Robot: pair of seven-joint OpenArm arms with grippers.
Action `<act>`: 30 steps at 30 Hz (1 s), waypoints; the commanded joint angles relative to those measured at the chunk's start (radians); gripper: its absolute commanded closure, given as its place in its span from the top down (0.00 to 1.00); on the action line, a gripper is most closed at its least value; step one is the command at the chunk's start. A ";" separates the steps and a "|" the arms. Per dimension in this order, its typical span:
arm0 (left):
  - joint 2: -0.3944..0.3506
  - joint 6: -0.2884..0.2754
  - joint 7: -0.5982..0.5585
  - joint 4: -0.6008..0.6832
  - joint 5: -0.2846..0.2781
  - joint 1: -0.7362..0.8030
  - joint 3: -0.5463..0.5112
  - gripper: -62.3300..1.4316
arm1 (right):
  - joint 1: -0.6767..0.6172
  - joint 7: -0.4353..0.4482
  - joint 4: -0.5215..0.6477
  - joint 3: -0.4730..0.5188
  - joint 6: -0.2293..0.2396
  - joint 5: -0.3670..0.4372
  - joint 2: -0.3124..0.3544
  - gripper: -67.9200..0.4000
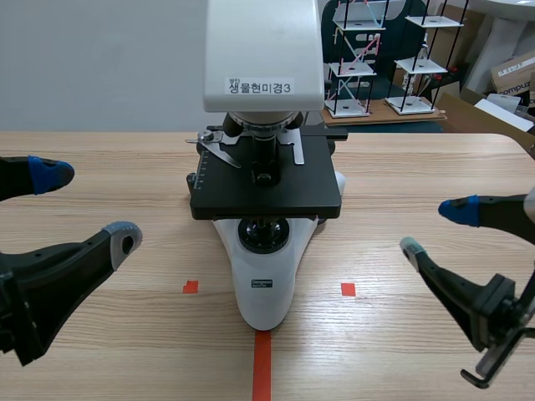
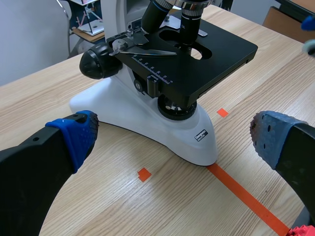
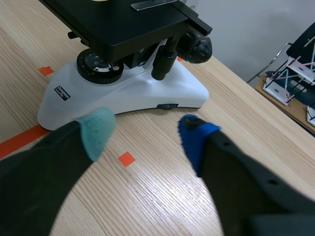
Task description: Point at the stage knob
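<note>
Wooden table (image 1: 100, 192), wire racks (image 1: 352, 68), cardboard box (image 1: 512, 72)

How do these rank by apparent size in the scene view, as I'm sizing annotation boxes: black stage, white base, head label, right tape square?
Largest to smallest:
1. black stage
2. white base, smaller-looking although nearer the camera
3. head label
4. right tape square
</note>
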 commanded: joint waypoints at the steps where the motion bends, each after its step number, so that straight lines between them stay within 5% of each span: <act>1: 0.008 0.002 -0.013 0.016 -0.006 0.006 -0.002 1.00 | 0.009 0.011 0.013 0.008 -0.003 0.012 0.002 0.13; 2: 0.008 0.002 -0.013 0.016 -0.002 0.006 -0.002 1.00 | 0.009 0.011 0.013 0.008 -0.003 0.012 0.001 0.01; 9: 0.008 0.002 -0.013 0.016 0.001 0.006 -0.002 1.00 | 0.042 0.008 -0.024 0.005 0.018 -0.011 -0.048 0.00; 16: 0.008 0.002 -0.013 0.016 0.001 0.006 -0.002 1.00 | 0.200 0.029 -0.243 -0.073 0.039 -0.052 -0.097 0.00; 30: 0.007 0.002 -0.013 0.016 0.001 0.006 -0.002 1.00 | 0.670 0.355 -0.832 -0.262 0.038 -0.192 -0.202 0.01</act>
